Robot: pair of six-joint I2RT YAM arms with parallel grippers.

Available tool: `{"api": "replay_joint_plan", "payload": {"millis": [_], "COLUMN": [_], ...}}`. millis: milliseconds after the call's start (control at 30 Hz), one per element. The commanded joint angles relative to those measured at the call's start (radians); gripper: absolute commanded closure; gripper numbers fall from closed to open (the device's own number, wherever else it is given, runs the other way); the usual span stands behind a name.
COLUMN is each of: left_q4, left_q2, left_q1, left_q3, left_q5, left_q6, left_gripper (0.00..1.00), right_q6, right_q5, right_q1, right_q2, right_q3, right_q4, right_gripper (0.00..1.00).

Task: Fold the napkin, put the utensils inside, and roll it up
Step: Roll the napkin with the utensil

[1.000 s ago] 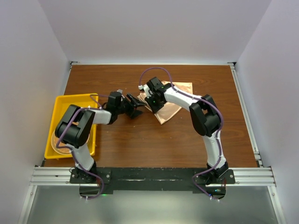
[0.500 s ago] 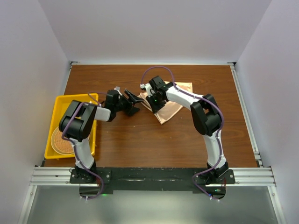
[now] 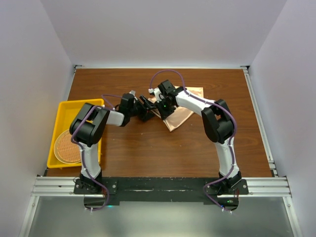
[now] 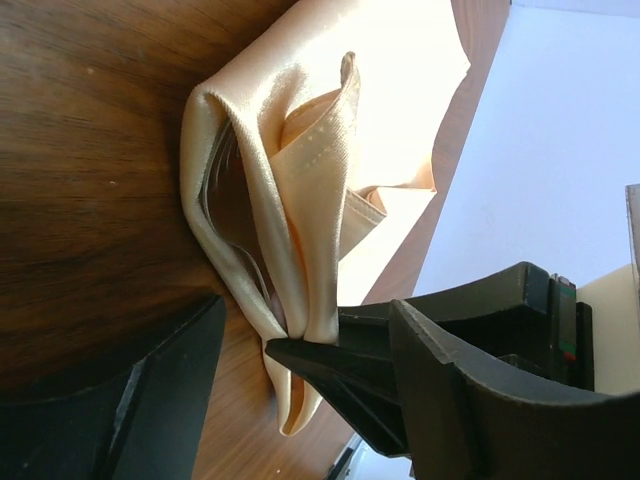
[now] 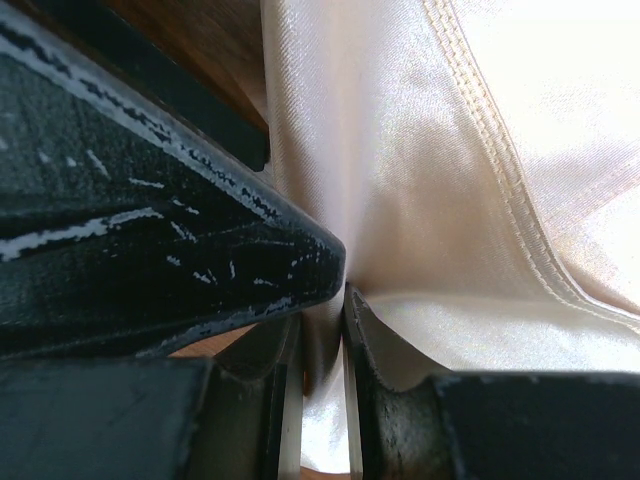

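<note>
The peach napkin (image 3: 180,112) lies folded on the brown table, right of centre. My right gripper (image 3: 159,105) is shut on the napkin's left corner, and cloth (image 5: 325,380) shows squeezed between its two pads. In the left wrist view that pinched corner of the napkin (image 4: 310,170) stands up in loose folds. My left gripper (image 3: 147,107) is open right beside it, its fingers either side of the raised corner (image 4: 305,305) and not pressing on it. The utensils are hidden; I cannot see them in any view.
A yellow bin (image 3: 64,106) stands at the table's left edge with a round wicker mat (image 3: 66,147) in it. Both arms meet over the table's middle. A metal rail runs along the right side (image 3: 256,113).
My left arm has moved slightly right, and its gripper now sits against the napkin corner. The right gripper has held its pinch in place.
</note>
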Motion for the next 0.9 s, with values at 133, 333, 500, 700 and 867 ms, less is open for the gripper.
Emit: {"api": "replay_joint_plan", "payload": {"millis": [133, 333, 500, 700, 867], "left_q4": [-0.088, -0.048, -0.083, -0.122, -0.129], "left_q2": [-0.025, -0.005, -0.011, -0.013, 0.01], "left_q1": [-0.023, -0.029, -0.037, -0.042, -0.045], "left_q3": [-0.027, -0.038, -0.033, -0.035, -0.018], "left_q5": [-0.123, -0.117, -0.117, -0.116, -0.105], "left_q6": [0.025, 0.015, 0.025, 0.027, 0.018], "left_gripper": [0.32, 0.31, 0.3, 0.3, 0.31], "right_q6": [0.019, 0.026, 0.028, 0.037, 0.04], "right_q5": [-0.05, -0.07, -0.073, -0.07, -0.084], "right_q1": [0.002, -0.006, -0.017, -0.027, -0.03], "right_q2": [0.007, -0.009, -0.017, -0.023, -0.026], "right_q3": [0.045, 0.067, 0.065, 0.065, 0.068], "right_q4": [-0.032, -0.046, -0.049, -0.043, -0.042], "right_gripper": [1.0, 1.0, 1.0, 1.0, 1.0]}}
